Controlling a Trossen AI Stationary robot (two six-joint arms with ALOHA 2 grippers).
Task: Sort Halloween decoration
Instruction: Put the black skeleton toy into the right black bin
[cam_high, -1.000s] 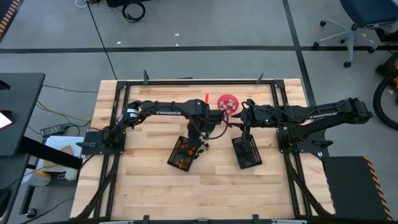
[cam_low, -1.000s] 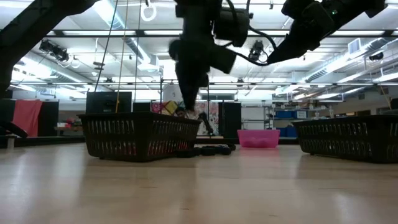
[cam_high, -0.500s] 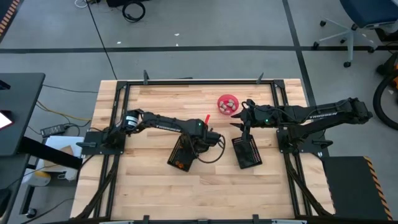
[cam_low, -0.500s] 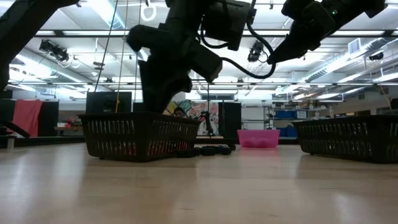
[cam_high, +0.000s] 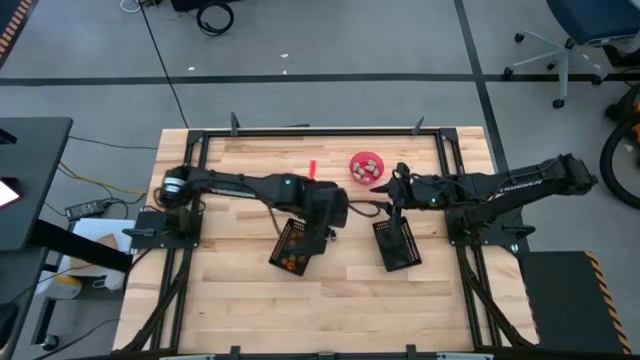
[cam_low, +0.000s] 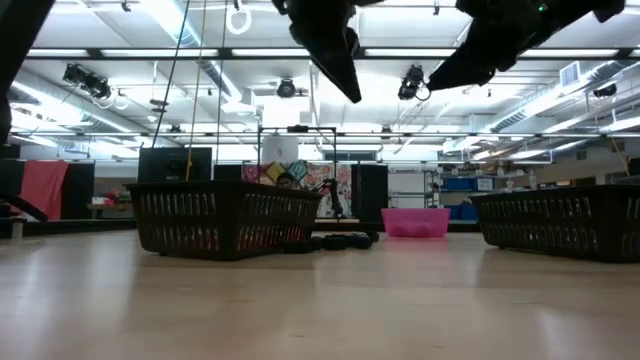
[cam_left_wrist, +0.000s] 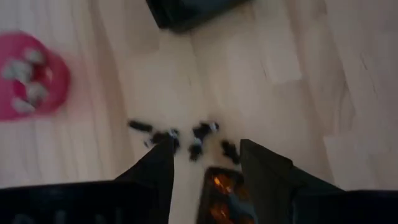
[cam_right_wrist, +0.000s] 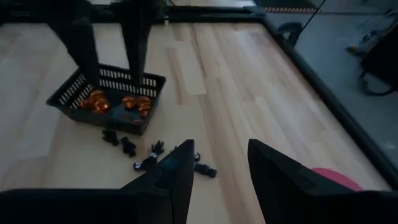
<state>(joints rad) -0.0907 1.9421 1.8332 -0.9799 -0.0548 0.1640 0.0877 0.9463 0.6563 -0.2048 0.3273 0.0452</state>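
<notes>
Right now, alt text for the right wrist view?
Right gripper, fingers open, hovers over a wooden table above scattered black pieces. Beyond them a black mesh basket holds orange pieces; a pink bowl's edge shows beside the gripper.

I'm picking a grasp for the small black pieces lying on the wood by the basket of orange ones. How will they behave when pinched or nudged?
The black pieces are small and irregular, so probably light and apt to skid on the smooth table. Their uneven shapes suggest they would tumble rather than roll. They lie clustered, so one pinch may catch several.
</notes>
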